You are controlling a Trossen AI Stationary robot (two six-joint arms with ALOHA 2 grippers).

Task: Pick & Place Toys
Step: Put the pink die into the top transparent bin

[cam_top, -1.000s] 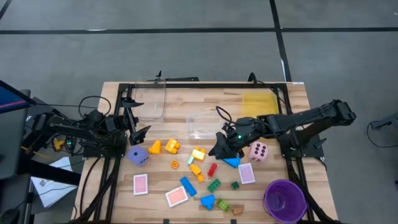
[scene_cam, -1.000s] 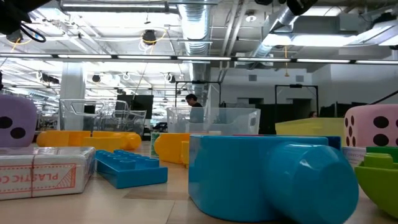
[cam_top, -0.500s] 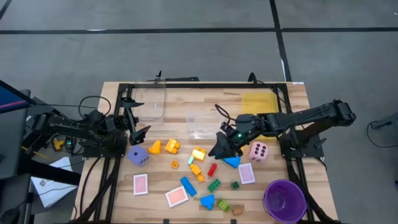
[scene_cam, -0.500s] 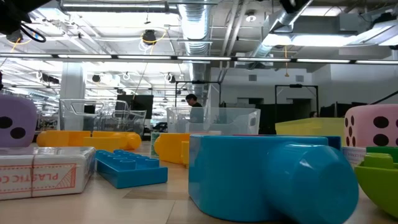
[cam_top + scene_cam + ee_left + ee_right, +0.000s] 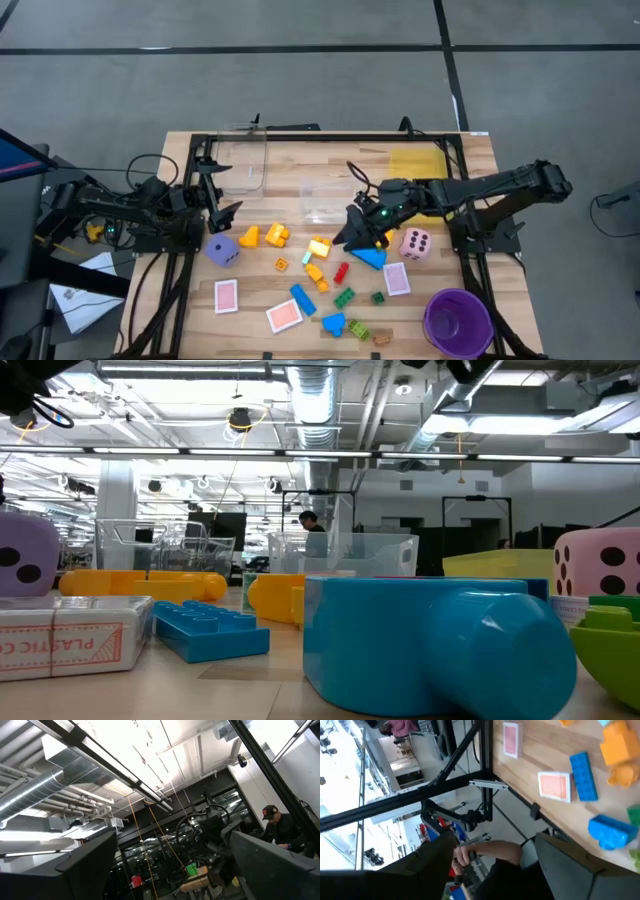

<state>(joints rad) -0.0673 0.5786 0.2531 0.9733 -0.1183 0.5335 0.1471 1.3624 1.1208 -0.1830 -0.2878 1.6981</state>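
Two pincers open, right pincer (image 5: 352, 238) empty

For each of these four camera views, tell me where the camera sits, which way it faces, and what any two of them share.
High view: overhead, straight down on the table; both arms, left gripper at the left edge, right gripper mid-table.
Low view: table-top height, level across the toys into the room; little of the arms shows.
Left wrist view: angled up at the ceiling, past its own fingers.
Right wrist view: over the table edge, past its own fingers.
Shared: the pink die shows in the high and low views.
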